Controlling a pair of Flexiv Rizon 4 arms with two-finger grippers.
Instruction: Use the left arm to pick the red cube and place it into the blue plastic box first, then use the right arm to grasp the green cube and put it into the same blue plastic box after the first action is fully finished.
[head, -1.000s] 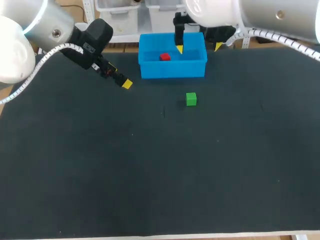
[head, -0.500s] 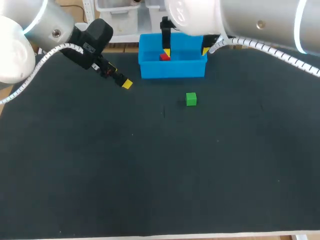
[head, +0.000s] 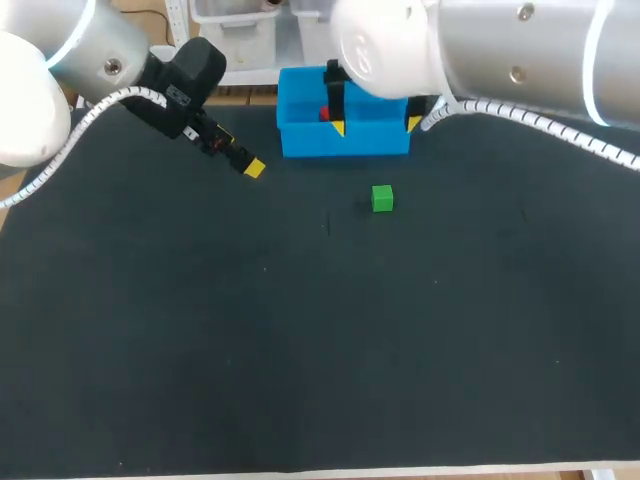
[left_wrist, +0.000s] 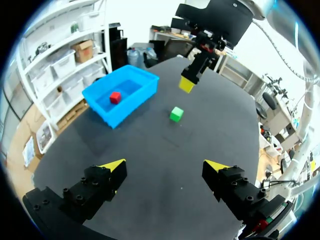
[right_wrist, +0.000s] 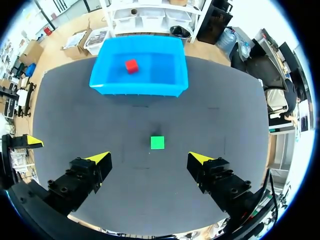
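Table (head: 300, 350) matt black, faintly speckled; box (right_wrist: 140, 86) smooth blue plastic; red cube (right_wrist: 131, 65) and green cube (right_wrist: 157, 142) plain matt; right arm (head: 500, 45) shell glossy, metallic silver and white

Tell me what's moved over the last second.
The right gripper, open, swung across the blue plastic box toward the robot's left and nearer the green cube, gripping nothing. The left gripper stayed open and parked; the red cube stayed in the box, the green cube on the table.
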